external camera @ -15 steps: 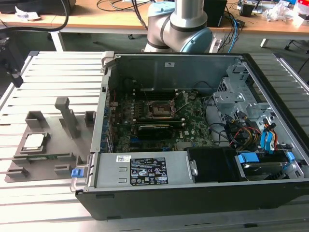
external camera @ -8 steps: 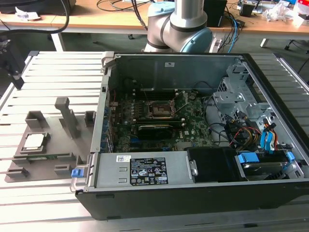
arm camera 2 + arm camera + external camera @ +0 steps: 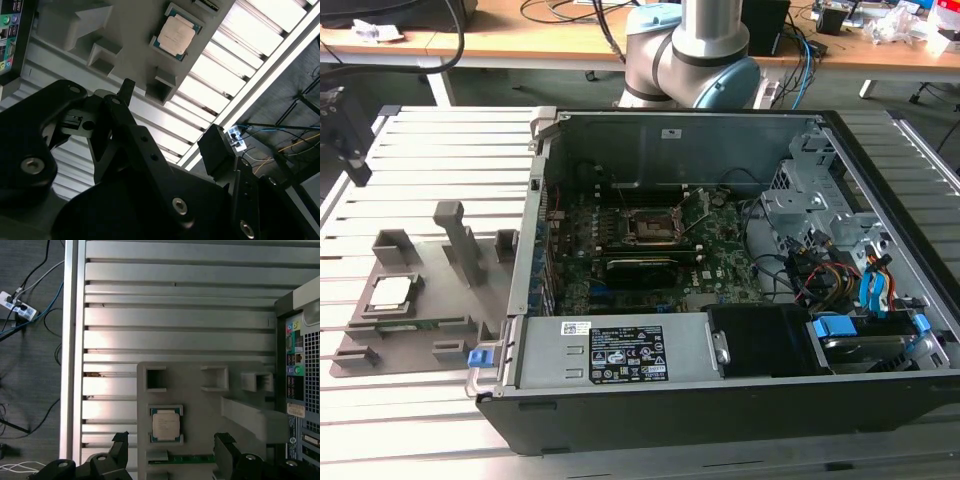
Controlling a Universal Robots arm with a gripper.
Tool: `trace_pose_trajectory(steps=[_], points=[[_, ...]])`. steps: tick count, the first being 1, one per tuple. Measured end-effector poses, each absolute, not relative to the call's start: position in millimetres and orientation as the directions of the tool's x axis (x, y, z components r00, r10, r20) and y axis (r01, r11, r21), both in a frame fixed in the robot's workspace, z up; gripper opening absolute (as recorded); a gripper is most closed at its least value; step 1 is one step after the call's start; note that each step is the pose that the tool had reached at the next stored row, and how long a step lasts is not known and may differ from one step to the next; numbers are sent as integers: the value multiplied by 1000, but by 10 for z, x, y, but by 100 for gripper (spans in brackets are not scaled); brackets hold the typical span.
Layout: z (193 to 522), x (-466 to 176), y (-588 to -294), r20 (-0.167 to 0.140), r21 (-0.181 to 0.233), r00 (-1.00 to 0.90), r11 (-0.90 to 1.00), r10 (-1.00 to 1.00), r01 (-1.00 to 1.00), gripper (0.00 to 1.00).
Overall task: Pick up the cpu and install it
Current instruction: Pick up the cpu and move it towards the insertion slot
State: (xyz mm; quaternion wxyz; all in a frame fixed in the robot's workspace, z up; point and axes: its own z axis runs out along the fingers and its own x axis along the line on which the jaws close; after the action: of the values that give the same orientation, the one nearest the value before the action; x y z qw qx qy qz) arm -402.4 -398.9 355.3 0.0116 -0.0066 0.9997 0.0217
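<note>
The cpu (image 3: 392, 292) is a small silver-topped square chip lying flat in a recess of the grey fixture plate (image 3: 430, 320), at the exterior view's left beside the computer case. Both wrist views show the cpu (image 3: 166, 423) (image 3: 176, 36) untouched in its recess. My gripper (image 3: 172, 442) hangs open well above the plate, and its two black fingertips (image 3: 120, 439) stand wide apart with nothing between them. In the exterior view the gripper (image 3: 350, 150) is at the far left edge. The black motherboard socket (image 3: 645, 228) sits inside the open case.
The open computer case (image 3: 720, 300) holds the motherboard, a power supply (image 3: 620, 352), a drive cage and loose cables. The fixture plate carries upright grey blocks (image 3: 460, 240) and a green memory stick (image 3: 192, 458). A slatted aluminium table (image 3: 175, 315) lies underneath, with its edge rail (image 3: 70, 340) and floor cables beyond.
</note>
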Motion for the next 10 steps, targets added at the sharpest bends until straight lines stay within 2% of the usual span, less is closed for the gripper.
trace_pose_trajectory(steps=[10], points=[[3509,-4024,-3989,-23,43,-1000,999,-13,-14,78]])
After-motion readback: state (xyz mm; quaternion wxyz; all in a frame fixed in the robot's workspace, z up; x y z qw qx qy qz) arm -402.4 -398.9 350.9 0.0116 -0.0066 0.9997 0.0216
